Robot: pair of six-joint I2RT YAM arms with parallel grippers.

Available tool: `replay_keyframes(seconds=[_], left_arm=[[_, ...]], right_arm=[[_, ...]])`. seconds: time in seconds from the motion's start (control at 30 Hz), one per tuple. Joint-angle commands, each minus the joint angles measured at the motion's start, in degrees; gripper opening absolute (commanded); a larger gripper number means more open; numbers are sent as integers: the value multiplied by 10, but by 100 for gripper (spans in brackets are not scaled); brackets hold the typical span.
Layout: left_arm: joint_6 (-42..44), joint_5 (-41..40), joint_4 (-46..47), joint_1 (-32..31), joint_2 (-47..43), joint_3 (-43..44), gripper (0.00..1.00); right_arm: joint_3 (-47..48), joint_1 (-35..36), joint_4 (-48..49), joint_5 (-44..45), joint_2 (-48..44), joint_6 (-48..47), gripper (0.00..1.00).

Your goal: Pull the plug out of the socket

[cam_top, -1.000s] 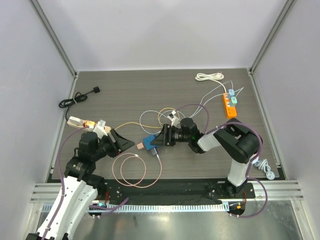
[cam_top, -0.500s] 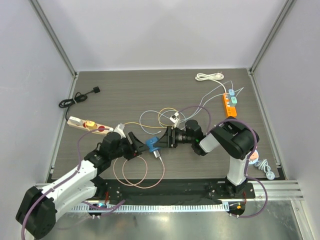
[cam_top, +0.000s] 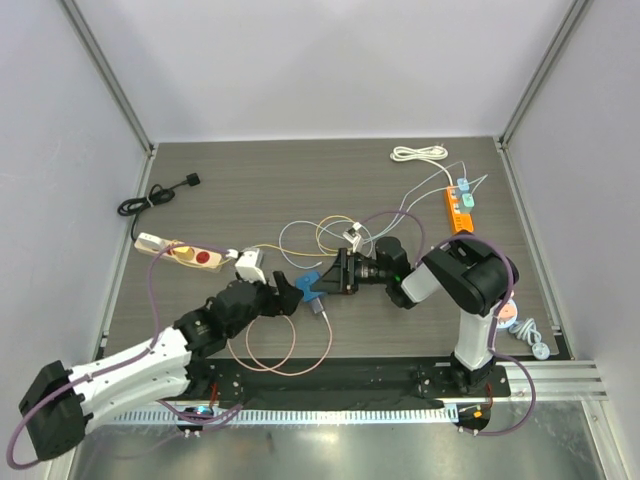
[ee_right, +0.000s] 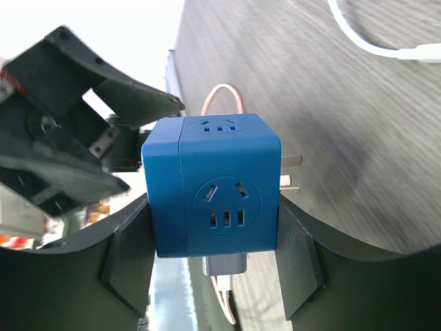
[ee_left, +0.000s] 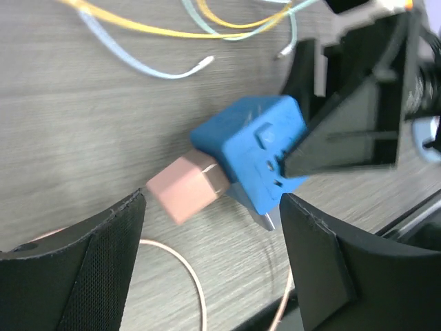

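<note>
My right gripper (ee_right: pixel 215 227) is shut on the blue cube socket (ee_right: pixel 212 185), one finger on each side, and holds it just above the table (cam_top: pixel 312 283). A pink plug (ee_left: pixel 185 187) sticks out of the socket's (ee_left: pixel 251 153) face towards the left arm. A grey plug (ee_right: pixel 227 265) with a pink cable hangs from its underside. Two bare metal prongs (ee_right: pixel 290 172) show on its right side. The left gripper (ee_left: pixel 212 207) stands open, its fingers (ee_left: pixel 83 265) either side of the pink plug and clear of it. In the top view the left gripper (cam_top: pixel 291 294) hides that plug.
A pink cable loop (cam_top: pixel 262 342) lies under the left arm. Thin yellow and pale wires (cam_top: pixel 318 234) lie behind the socket. A white power strip (cam_top: pixel 172 250) sits at left, an orange strip (cam_top: pixel 460 210) and white cable coil (cam_top: pixel 418 154) at back right.
The left arm has moved a little closer to the socket. Its jaws have widened and now bracket the pink plug. The right gripper has kept its hold on the socket.
</note>
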Motion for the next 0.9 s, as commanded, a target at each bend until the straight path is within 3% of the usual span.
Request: replay_keyframes(seconds=[0.0, 0.1, 0.27, 0.43, 0.57, 0.73, 0.87], left_arm=[[133, -161, 105, -72, 17, 1, 79], [214, -216, 180, -124, 32, -25, 75], [270, -226, 229, -133, 47, -60, 73], [302, -194, 264, -136, -15, -104, 72], [334, -133, 274, -136, -69, -128, 66], [333, -85, 257, -135, -24, -102, 66], [333, -55, 247, -135, 36, -79, 73]], right_arm=[[14, -7, 106, -45, 17, 68, 1], [10, -16, 185, -59, 38, 116, 1], [14, -24, 325, -73, 101, 228, 1], [11, -26, 338, -72, 104, 234, 1], [13, -28, 336, -74, 107, 237, 1], [13, -28, 336, -75, 106, 246, 1], [10, -29, 333, -78, 99, 246, 1]])
